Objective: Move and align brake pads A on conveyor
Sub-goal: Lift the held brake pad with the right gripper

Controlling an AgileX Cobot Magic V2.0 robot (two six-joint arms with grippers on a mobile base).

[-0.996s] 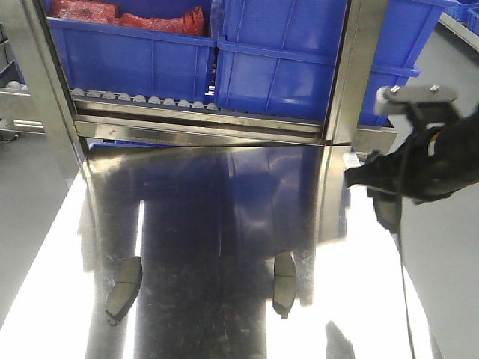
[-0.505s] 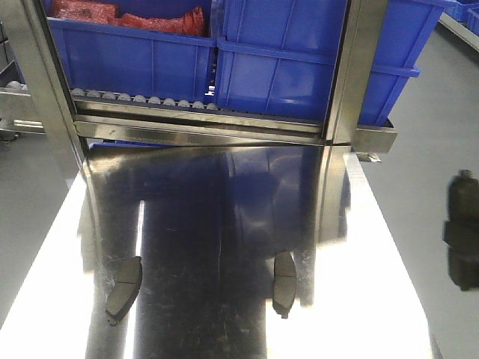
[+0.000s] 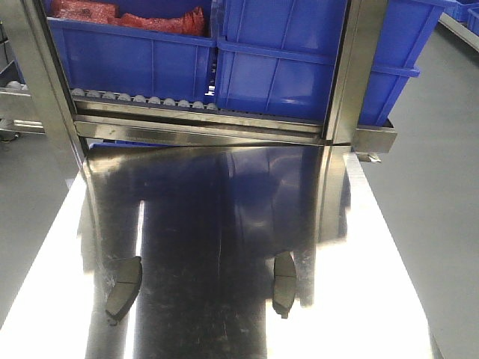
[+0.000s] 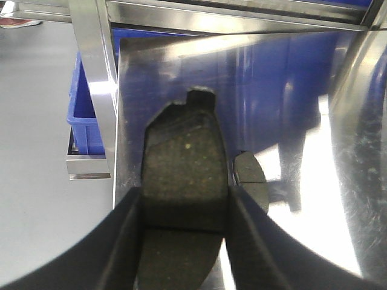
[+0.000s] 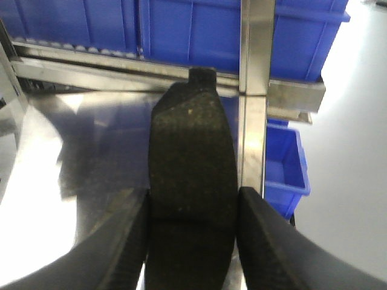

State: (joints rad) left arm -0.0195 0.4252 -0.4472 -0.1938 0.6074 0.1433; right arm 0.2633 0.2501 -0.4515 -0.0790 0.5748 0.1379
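Brake pads A clamped in both tools.

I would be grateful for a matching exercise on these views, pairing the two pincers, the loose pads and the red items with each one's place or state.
Things:
1. left pincer
2. right pincer
3. loose brake pads
4. red items

Places or states:
a. inside a blue bin on the rack
b. shut on a brake pad, a blue bin lower to its right
c. lying flat on the shiny tabletop
d. shut on a brake pad, a blue bin lower to its left

Pairs: 1-d, 2-b, 3-c, 4-a.
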